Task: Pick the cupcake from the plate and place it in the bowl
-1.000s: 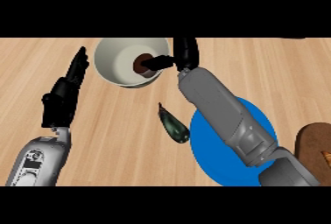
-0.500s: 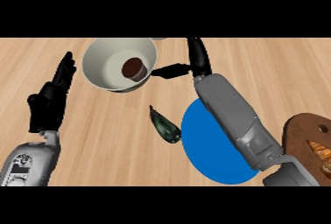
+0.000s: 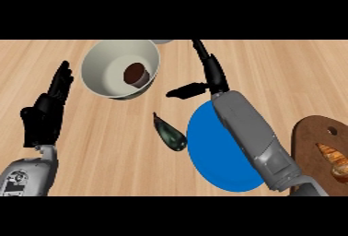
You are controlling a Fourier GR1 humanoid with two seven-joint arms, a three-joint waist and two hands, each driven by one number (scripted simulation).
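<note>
The cupcake (image 3: pixel 136 73), dark brown, lies inside the cream bowl (image 3: pixel 108 57) at the upper left. Just right of the bowl my right hand (image 3: pixel 212 73) is open, its fingers straight and pointing up, its thumb (image 3: pixel 185 90) stretched toward the bowl without touching it. Beneath my right forearm lies the blue plate (image 3: pixel 214 161), with nothing on its visible part. At the left my left hand (image 3: pixel 46 108) rests open, fingers up, apart from the bowl.
A dark green elongated object (image 3: pixel 170 135) lies on the wooden counter between the bowl and the plate. A brown cutting board (image 3: pixel 316 138) holding a piece of bread (image 3: pixel 333 156) sits at the right edge.
The cupcake left my right hand and now sits in the bowl. My right hand has opened and drawn back to the right of the bowl. The view has shifted slightly.
</note>
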